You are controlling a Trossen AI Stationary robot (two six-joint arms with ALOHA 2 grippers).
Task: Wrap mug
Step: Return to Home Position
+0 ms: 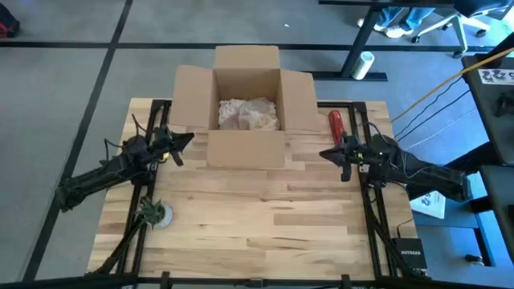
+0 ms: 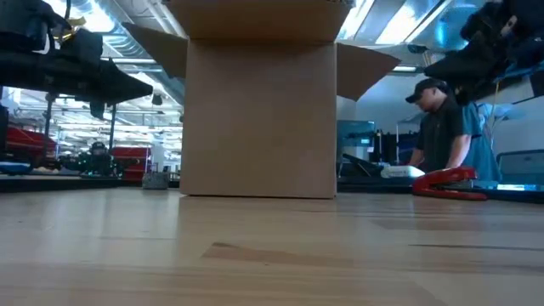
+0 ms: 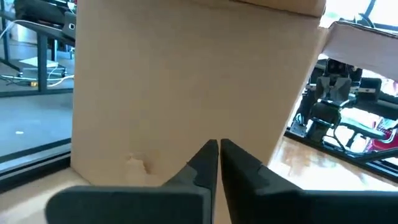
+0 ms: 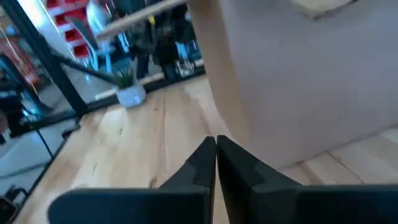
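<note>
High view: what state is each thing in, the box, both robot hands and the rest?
Cardboard box: open, flaps spread.
Wrapped bundle: inside the box.
Left hand: shut, empty.
Right hand: shut, empty.
Red tool: lying flat.
Potted plant: upright.

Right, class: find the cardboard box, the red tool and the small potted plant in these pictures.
cardboard box (image 1: 245,148), high view, on its near flap.
red tool (image 1: 335,124), high view, on its red body.
small potted plant (image 1: 152,212), high view, on its leaves.
</note>
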